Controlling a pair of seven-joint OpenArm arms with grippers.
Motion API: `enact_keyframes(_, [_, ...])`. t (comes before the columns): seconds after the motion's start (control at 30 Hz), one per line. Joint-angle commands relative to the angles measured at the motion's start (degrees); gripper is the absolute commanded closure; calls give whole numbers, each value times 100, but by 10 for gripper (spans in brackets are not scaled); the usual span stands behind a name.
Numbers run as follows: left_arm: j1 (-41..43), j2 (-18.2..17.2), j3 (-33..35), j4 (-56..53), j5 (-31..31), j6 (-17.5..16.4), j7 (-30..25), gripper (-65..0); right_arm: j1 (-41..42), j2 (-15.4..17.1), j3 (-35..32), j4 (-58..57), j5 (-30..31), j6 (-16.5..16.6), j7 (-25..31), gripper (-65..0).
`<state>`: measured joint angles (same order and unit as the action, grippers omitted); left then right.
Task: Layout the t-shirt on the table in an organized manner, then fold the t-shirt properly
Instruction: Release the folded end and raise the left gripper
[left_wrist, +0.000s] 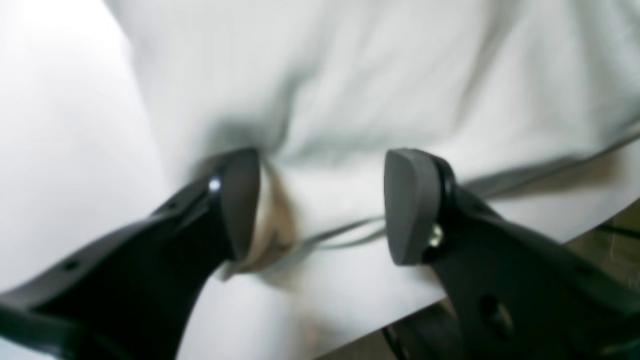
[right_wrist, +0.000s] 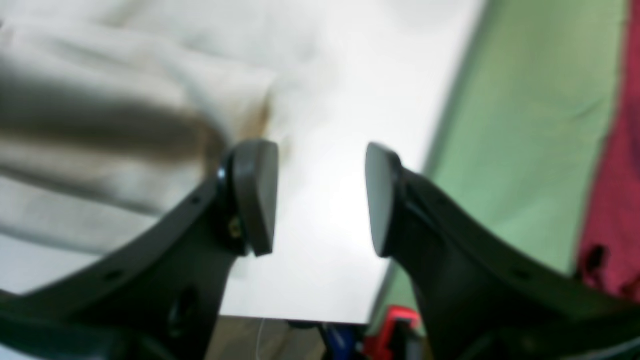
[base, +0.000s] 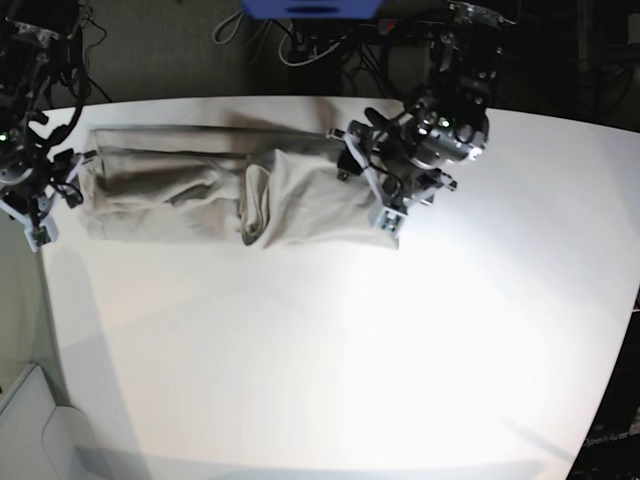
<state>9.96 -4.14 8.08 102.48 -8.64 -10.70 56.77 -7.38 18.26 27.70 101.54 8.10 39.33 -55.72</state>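
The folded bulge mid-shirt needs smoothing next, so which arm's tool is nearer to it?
Left. The left tool is at the t-shirt's near end, closer to the bulge; the right tool is at the far end.

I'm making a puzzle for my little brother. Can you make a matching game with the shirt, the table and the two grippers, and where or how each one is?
Things:
1. t-shirt
2. table
3. left gripper
4. right gripper

Descriptions:
A. glossy white, underneath everything
B. open, at the shirt's end on the base view's left
C. grey-beige, lying in a long rumpled strip
D. open, at the shirt's end on the base view's right

Pairs: 1-C, 2-A, 3-D, 4-B
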Motion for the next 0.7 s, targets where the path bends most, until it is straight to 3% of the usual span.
enact_keyframes(0.0, [-51,14,-3,210,-45,19,-64,-384,65,104,109,154,39,67,-67,-291])
enact_keyframes(0.07, [-51,14,-3,394,-45,19,-64,-384,83,16,232,286,39,67,-384,-295])
enact_keyframes(0.17, [-51,14,-3,631,-45,19,-64,-384,179,-99,408,497,30,67,-762,-350])
enact_keyframes(0.43, [-42,32,-452,878,-81,19,-55,-384,223,-64,249,268,30,67,-1447,-443])
enact_keyframes(0.67, [-42,-39,-1454,860,-1311,19,-55,-384,162,165,100,242,30,67,-2159,-457])
